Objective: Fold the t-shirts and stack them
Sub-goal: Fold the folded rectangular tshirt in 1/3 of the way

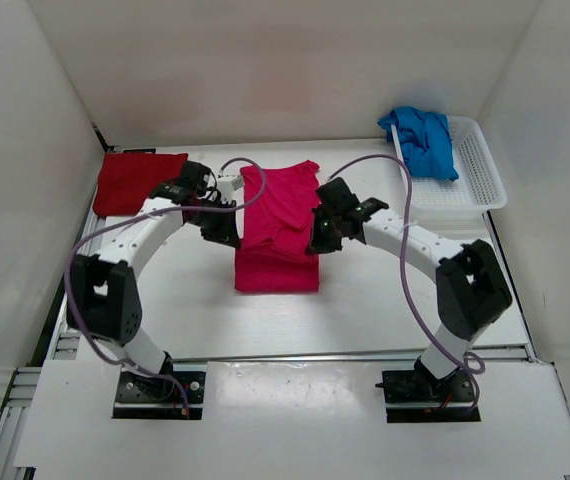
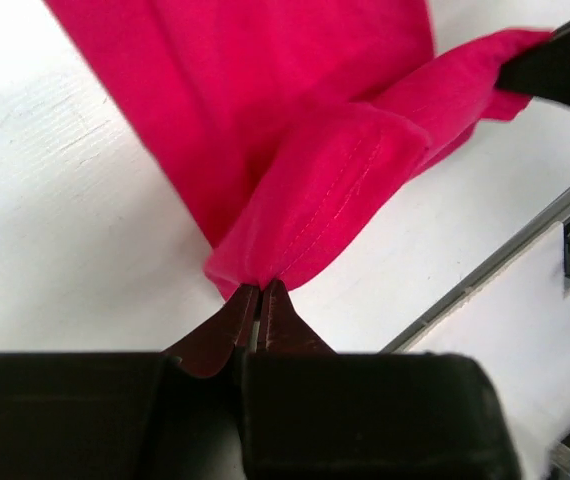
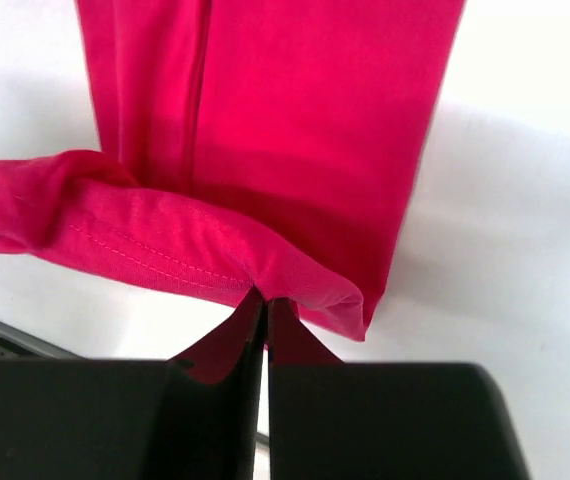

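**Both end effectors pinch the pink shirt's hem**

Top view: the pink shirt (image 1: 277, 240) lies on the white counter (image 1: 385, 310), directly between the two end effectors. The left end effector (image 1: 227, 226) meets the shirt's left edge and the right end effector (image 1: 317, 236) meets its right edge. Beyond them the cloth is rumpled and raised. On the side nearer the arm bases it lies flat as a neat rectangle. The dark red shirt (image 1: 137, 182) lies folded flat, well to the left of the left end effector and farther back. The blue shirt (image 1: 423, 142) sits bunched in the white basket (image 1: 480, 185), well to the right of the right end effector and farther back.

Left wrist view: the left end effector's jaws are narrow, clamped on a stitched hem fold of the pink shirt. The cloth fans out ahead of the tips, above the counter. One corner is stretched toward the upper right.

Right wrist view: the right end effector's jaws are pressed together on the stitched hem. The folded edge runs leftward from the tips, and the flat body of the shirt lies ahead of them.
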Robot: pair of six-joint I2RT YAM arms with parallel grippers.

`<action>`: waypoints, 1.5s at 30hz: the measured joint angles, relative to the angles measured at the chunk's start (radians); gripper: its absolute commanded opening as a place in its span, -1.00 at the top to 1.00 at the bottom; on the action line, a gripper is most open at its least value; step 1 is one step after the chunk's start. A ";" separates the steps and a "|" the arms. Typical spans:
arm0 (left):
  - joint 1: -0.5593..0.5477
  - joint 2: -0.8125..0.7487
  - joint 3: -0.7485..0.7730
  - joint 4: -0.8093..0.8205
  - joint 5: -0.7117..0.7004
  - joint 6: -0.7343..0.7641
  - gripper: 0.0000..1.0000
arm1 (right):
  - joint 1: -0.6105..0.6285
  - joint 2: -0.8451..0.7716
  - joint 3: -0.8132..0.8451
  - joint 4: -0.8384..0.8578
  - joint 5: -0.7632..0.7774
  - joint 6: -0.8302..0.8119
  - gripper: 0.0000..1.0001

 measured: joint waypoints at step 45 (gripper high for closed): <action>0.256 0.364 0.386 0.010 0.027 0.001 -0.14 | 0.150 0.279 0.280 0.047 -0.044 -0.142 1.00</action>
